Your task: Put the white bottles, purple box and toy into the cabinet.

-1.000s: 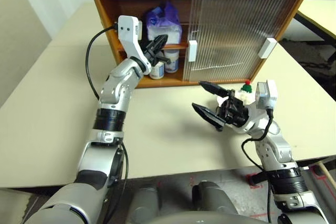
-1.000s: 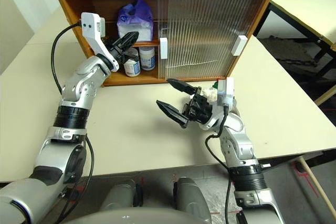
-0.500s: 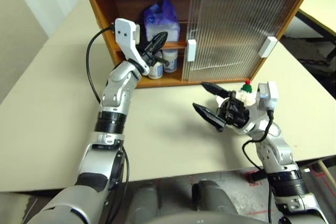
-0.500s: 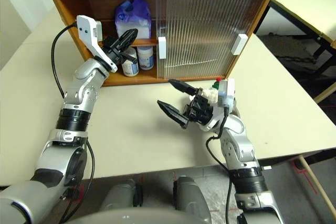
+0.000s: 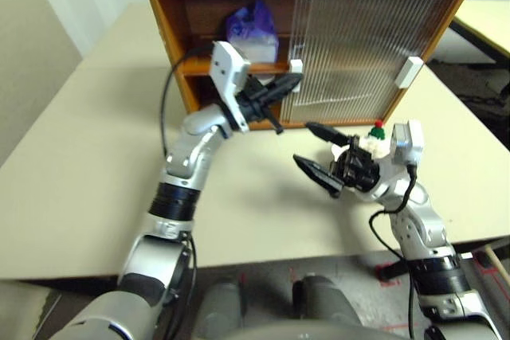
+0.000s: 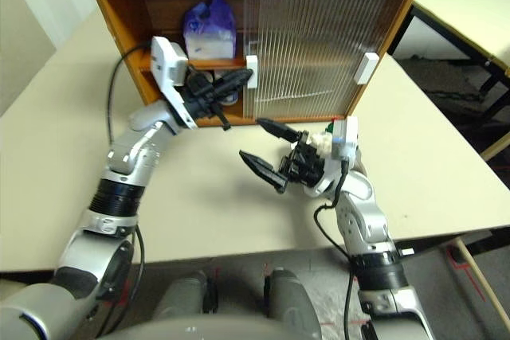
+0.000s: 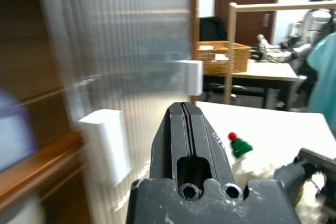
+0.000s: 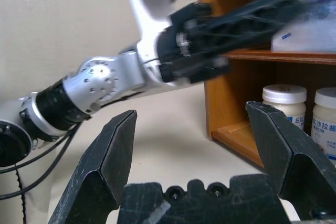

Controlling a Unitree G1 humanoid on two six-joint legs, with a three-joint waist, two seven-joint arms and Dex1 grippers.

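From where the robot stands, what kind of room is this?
Probably a robotics lab or workshop. Past the cabinet in the left wrist view stand another work table carrying a wicker basket, and what looks like a second robot.

Bright even light; left wrist view motion-blurred; soft shadows on table [image 5: 96, 173].

Blue print on the label of one white bottle [image 8: 326, 121] in the cabinet [image 8: 231, 82]; too small to read.
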